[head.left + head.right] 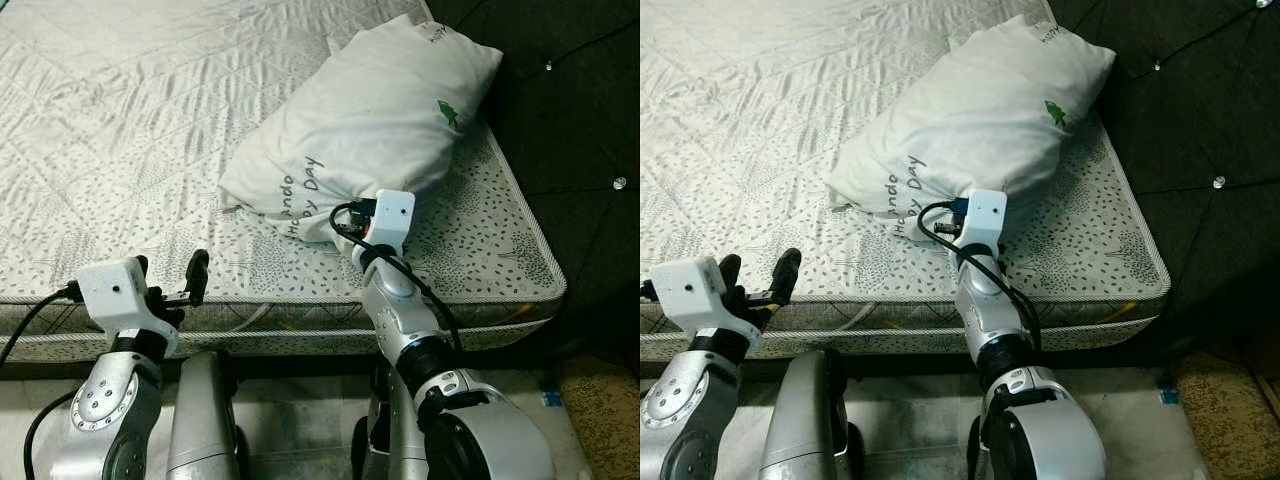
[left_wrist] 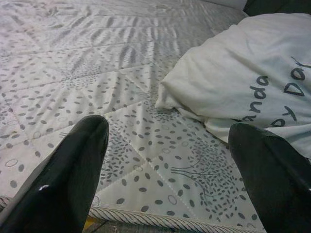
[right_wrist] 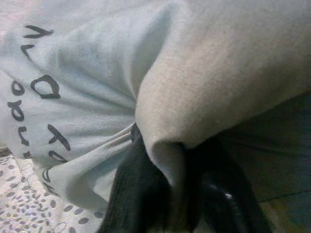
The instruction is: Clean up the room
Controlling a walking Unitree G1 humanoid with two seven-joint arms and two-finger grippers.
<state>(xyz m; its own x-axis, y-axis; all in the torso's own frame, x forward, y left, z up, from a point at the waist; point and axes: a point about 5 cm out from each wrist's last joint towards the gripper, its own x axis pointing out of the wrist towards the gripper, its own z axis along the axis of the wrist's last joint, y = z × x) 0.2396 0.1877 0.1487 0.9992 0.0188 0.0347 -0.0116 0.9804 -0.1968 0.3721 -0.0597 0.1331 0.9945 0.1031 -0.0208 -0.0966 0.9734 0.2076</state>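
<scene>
Left eye view: a white pillow (image 1: pixel 370 115) with dark lettering and a small green emblem lies on the bed (image 1: pixel 120 130), near the corner next to the dark tufted headboard (image 1: pixel 570 110). The mattress carries a quilted cover printed with grey dots and tree figures.

Right pincer (image 3: pixel 167 191): reaching over the near mattress edge to the pillow's near end. In the right wrist view both black fingers (image 3: pixel 133 189) are clenched on a fold of the pillow fabric, which bunches between them. In the head views the wrist housing hides the fingertips.

Left pincer (image 1: pixel 170 280): held at the near edge of the mattress, well apart from the pillow, on its left. The two black fingers (image 2: pixel 63 174) stand spread with nothing between them; the left wrist view looks across the patterned cover toward the pillow's lettered end.

Pale flooring shows below the bed frame, with a brown mat (image 1: pixel 605 410) at the right.
</scene>
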